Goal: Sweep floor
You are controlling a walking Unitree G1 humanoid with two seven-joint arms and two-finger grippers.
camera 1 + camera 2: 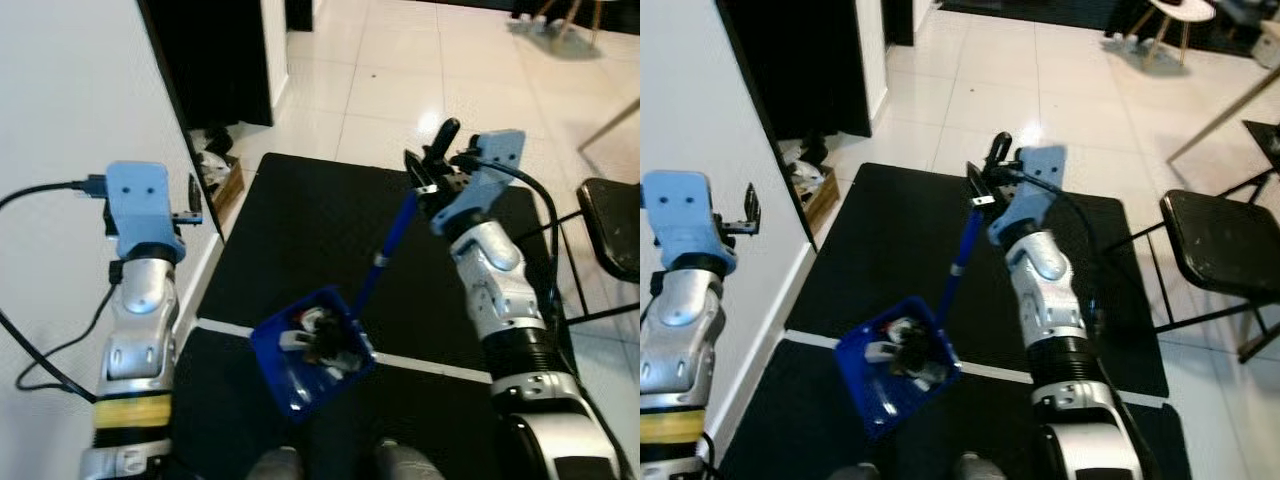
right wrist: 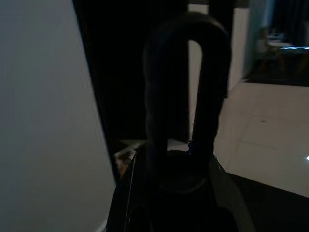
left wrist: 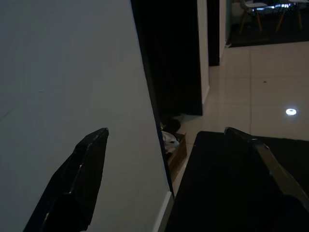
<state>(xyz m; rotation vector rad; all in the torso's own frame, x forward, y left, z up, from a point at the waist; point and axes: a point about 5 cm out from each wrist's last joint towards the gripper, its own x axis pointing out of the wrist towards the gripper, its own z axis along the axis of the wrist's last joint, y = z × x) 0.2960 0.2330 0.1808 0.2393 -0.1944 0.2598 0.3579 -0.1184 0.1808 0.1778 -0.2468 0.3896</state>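
Right pincer (image 1: 432, 165) is clenched on the black loop grip at the top of the dustpan handle (image 1: 392, 240); in the right wrist view the loop (image 2: 186, 96) stands directly ahead of the camera, so the hold is at the very end of the handle. The blue handle slants down from the pincer to the blue dustpan (image 1: 310, 350), which sits low just in front of the robot's feet, over the black mat (image 1: 300, 230) near the white seam line. Whether it touches the mat cannot be told.

The pan holds debris (image 1: 320, 340), white and dark scraps gathered in its hollow. Judgement: the mouth is tipped upward to keep the load from spilling, and gripping the far end gives reach without bending.

Left pincer (image 1: 188, 210) is released and holds nothing, raised beside the white wall (image 1: 70, 100), probably kept clear of the pan. Its fingers (image 3: 82, 179) stand apart in the left wrist view.

A black chair (image 1: 1215, 250) stands to the right on the tiled floor (image 1: 400, 70). Risk: swinging the handle could shed scraps.
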